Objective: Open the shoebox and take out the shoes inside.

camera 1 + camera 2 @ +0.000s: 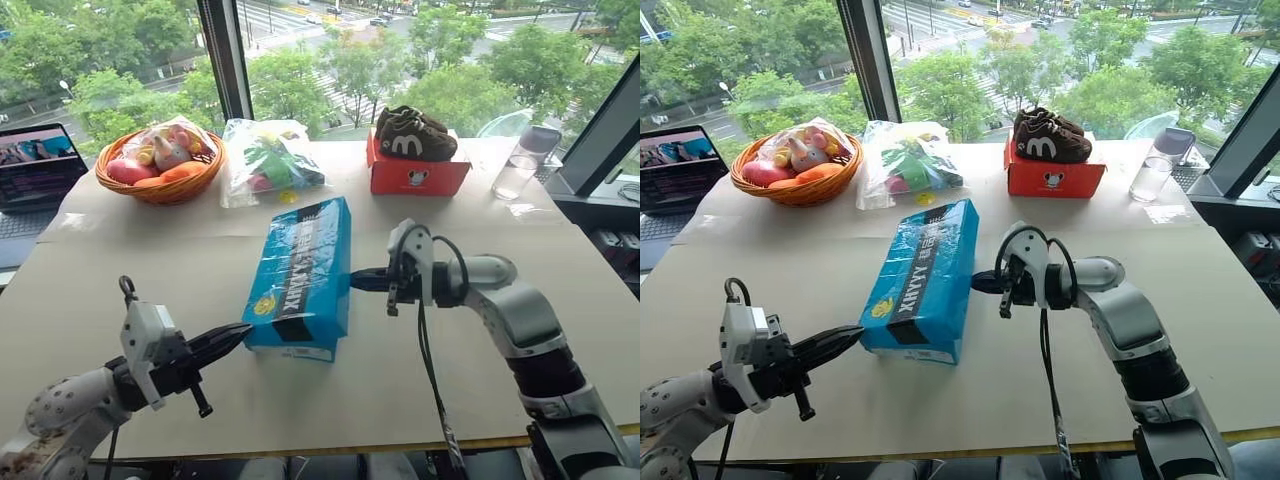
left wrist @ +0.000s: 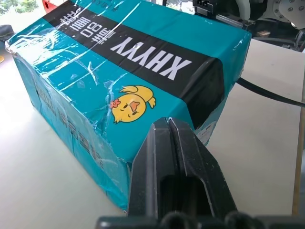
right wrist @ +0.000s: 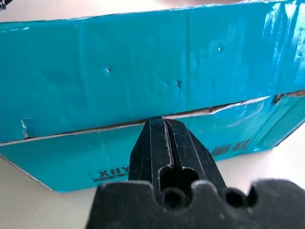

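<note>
Two grippers are flanking the shoebox [image 1: 298, 277] lying mid-counter [image 1: 560, 290]: left gripper [image 1: 240, 336], fingers closed and empty, is pointing at its near corner; right gripper [image 1: 358, 281], fingers closed, is pressing into the lid seam.

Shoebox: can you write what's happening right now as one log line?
shoebox: lid on | right end effector: shut, tips at lid seam | left end effector: shut, at near corner | shoes: not out

Both grippers [image 1: 243, 335] [image 1: 356, 280] closed, pointing inward
</note>
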Controlling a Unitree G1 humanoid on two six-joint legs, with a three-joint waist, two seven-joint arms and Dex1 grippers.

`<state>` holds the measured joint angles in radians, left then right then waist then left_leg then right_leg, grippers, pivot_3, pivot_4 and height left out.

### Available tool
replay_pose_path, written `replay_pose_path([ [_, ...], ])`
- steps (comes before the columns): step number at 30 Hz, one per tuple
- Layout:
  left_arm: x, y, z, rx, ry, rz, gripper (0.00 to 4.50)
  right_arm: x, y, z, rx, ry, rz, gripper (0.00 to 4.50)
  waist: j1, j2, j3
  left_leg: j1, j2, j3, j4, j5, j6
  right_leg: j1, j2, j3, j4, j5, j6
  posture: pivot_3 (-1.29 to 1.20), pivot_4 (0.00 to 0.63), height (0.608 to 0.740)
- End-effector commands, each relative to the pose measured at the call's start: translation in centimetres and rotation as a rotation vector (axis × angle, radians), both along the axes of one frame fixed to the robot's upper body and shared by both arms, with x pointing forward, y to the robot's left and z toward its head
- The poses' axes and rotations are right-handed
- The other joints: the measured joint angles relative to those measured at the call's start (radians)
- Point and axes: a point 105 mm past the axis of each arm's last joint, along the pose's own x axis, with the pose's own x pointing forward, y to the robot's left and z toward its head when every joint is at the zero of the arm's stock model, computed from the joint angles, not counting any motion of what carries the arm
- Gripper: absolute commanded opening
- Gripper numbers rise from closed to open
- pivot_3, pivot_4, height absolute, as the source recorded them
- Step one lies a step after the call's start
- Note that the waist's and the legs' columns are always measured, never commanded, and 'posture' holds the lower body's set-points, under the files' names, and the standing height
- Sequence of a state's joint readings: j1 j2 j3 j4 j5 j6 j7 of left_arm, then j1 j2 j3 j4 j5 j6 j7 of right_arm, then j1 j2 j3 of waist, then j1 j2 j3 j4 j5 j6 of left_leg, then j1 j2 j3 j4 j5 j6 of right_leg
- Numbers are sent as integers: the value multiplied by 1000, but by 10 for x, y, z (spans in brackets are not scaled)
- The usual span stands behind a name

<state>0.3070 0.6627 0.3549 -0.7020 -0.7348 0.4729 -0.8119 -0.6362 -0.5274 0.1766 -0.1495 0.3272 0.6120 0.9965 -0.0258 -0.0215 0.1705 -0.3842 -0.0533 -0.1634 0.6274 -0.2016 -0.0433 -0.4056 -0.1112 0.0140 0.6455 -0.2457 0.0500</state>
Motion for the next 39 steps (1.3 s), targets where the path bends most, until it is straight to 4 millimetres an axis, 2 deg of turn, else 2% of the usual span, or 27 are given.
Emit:
replay_pose_path([
  [1, -1, -4, 8, -6, -38, -17, 49, 0, 21, 32, 41, -80, 42, 0, 0, 0, 0, 0, 0, 0, 0, 0, 0, 0, 0, 0, 0, 0, 0, 0, 150, 740],
  [6, -11, -5, 14, -14, -11, -53, 49, -2, 64, 63, 32, -164, 129, 0, -7, 1, 1, -1, 0, 0, 0, 0, 0, -1, 0, 0, 0, 0, 0, 0, 150, 740],
  [10, -33, 14, 18, 61, 90, -130, 49, -4, 101, 84, 0, -245, 207, 0, -20, 1, 1, -4, 2, 0, -2, 0, 0, -9, 2, 1, 1, 1, -2, 0, 150, 740],
  [12, -41, 20, 31, 52, 103, -157, 49, -12, 132, 91, -14, -301, 274, 0, -21, 1, 2, -6, 1, 0, -2, 0, 0, -12, 2, 2, 2, 1, -3, 0, 150, 740],
  [15, -42, 19, 58, 46, 23, -167, 49, -23, 176, 105, 10, -360, 327, 0, -28, 3, 3, -7, 2, 0, -3, 0, 0, -15, 3, 2, 3, 1, -4, 0, 150, 740],
  [17, -39, 18, 77, 34, -45, -160, 49, -30, 191, 111, 45, -370, 359, 0, -33, 4, 4, -7, 4, 0, -3, 0, 0, -16, 5, 2, 3, 2, -5, 0, 150, 740],
  [19, -40, 16, 99, 4, -114, -168, 49, -29, 197, 110, 58, -364, 356, 0, -29, 3, 4, -7, 5, 0, -4, 0, -1, -16, 6, 2, 3, 2, -6, 0, 150, 740],
  [21, -43, 16, 117, -22, -173, -164, 49, -22, 190, 102, 66, -323, 328, 0, -25, 3, 6, -7, 6, 0, -3, 0, -1, -16, 6, 2, 2, 2, -6, 0, 150, 740],
  [23, -44, 20, 126, -32, -189, -147, 49, -11, 171, 94, 58, -292, 285, 0, -22, 3, 5, -7, 5, 0, -3, 0, -2, -15, 6, 2, 2, 2, -6, 0, 150, 740],
  [27, -38, 31, 123, 18, -174, -80, 49, 10, 136, 95, 66, -256, 189, 0, -17, 0, 6, -7, 5, 0, -2, 0, -3, -15, 6, 2, 2, 3, -6, 0, 150, 740],
  [30, -35, 39, 121, 27, -156, -56, 49, 32, 106, 92, 27, -257, 77, 0, -22, 2, 7, -7, 7, 1, -3, 1, -3, -15, 9, 2, 3, 4, -8, 0, 150, 740],
  [32, -30, 48, 113, 48, -129, -29, 49, 41, 79, 89, -5, -255, 27, 0, -29, 3, 7, -6, 11, 3, -3, 1, -3, -16, 13, 3, 2, 5, -10, 0, 150, 740],
  [35, -22, 69, 100, 101, -72, 22, 49, 36, 57, 81, -61, -249, 28, 0, -33, 3, 8, -6, 16, 3, -4, 0, -5, -16, 19, 3, 2, 5, -14, 0, 150, 740],
  [39, -14, 102, 84, 171, 4, 81, 49, 11, 62, 64, -165, -251, 128, 0, -50, 6, 10, -6, 20, 5, -5, -1, -4, -18, 21, 4, 2, 5, -16, 0, 150, 740],
])
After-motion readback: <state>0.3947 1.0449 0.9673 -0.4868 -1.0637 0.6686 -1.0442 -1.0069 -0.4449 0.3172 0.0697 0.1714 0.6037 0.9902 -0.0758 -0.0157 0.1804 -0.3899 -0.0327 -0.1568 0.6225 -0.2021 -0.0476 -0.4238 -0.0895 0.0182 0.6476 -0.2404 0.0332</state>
